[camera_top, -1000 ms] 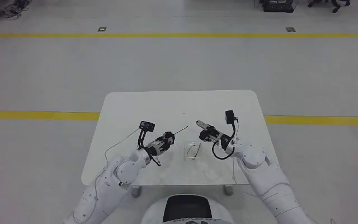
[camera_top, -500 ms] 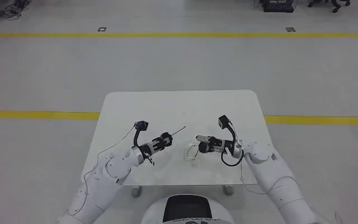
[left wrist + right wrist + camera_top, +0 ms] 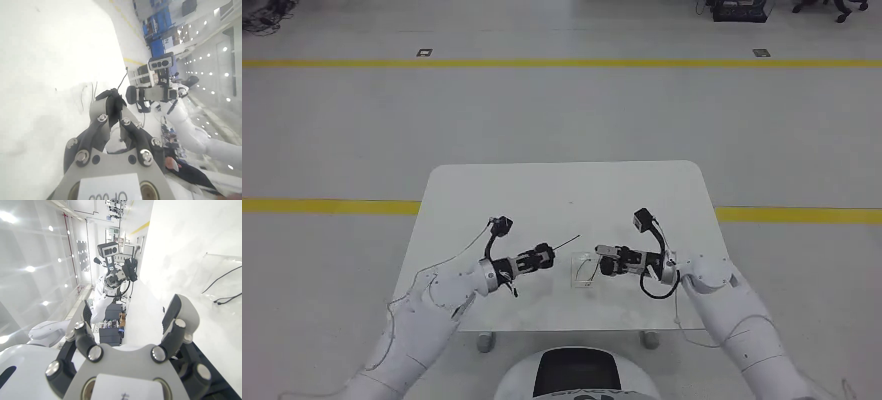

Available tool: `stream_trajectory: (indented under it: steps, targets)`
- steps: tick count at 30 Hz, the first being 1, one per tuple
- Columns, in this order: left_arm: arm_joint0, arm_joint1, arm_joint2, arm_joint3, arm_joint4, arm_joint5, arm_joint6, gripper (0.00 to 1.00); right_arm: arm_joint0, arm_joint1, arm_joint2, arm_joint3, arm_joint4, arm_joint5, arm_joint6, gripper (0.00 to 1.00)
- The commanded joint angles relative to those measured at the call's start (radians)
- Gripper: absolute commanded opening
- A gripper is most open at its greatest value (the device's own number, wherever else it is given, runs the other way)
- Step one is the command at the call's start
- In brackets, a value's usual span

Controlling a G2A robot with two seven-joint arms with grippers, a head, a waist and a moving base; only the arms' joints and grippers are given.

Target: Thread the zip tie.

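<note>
My left gripper (image 3: 545, 254) is shut on a thin black zip tie (image 3: 564, 242), whose tail points toward the table's middle. In the left wrist view the tie (image 3: 122, 78) sticks out past the closed fingertips (image 3: 105, 96). My right gripper (image 3: 600, 263) stands open just right of a clear plastic bag (image 3: 585, 270) lying flat on the white table (image 3: 562, 190). In the right wrist view the open gripper (image 3: 130, 311) holds nothing, and the bag (image 3: 213, 262) with a few loose black zip ties (image 3: 222, 278) lies close beside it. The two grippers face each other across the bag.
The table's near edge (image 3: 572, 328) runs just behind both wrists. The far half of the tabletop (image 3: 562, 185) is bare white surface. Thin cables trail from each wrist camera.
My right gripper has turned from pointing up-left to pointing left and moved slightly toward the near edge. The left gripper has shifted slightly right and toward the near edge, still holding the tie.
</note>
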Motion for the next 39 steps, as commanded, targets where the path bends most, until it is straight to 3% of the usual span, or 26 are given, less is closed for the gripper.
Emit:
stream_trajectory:
  steps: [1,5,10,18,24,39]
  targets:
    - [-0.022,0.005,-0.007,0.028,-0.077,-0.005,-0.124,0.00,0.005,0.007,0.013,-0.003,0.011,0.000,0.067,1.00]
    - [-0.041,0.009,-0.017,0.074,-0.157,-0.018,-0.191,0.00,0.011,0.017,0.036,-0.001,0.043,0.000,0.182,1.00]
    - [-0.053,0.010,-0.001,0.090,-0.203,-0.022,-0.224,0.00,0.025,0.020,0.047,0.022,0.087,0.000,0.280,1.00]
    - [-0.050,0.005,0.053,0.047,-0.244,-0.009,-0.201,0.00,0.075,0.028,-0.015,0.081,0.114,0.000,0.280,1.00]
    - [-0.059,-0.002,0.107,0.017,-0.197,-0.011,-0.149,0.00,0.119,0.042,-0.056,0.124,0.139,0.000,0.280,1.00]
    - [-0.059,-0.002,0.110,0.016,-0.194,-0.013,-0.142,0.00,0.119,0.042,-0.056,0.124,0.139,0.000,0.280,1.00]
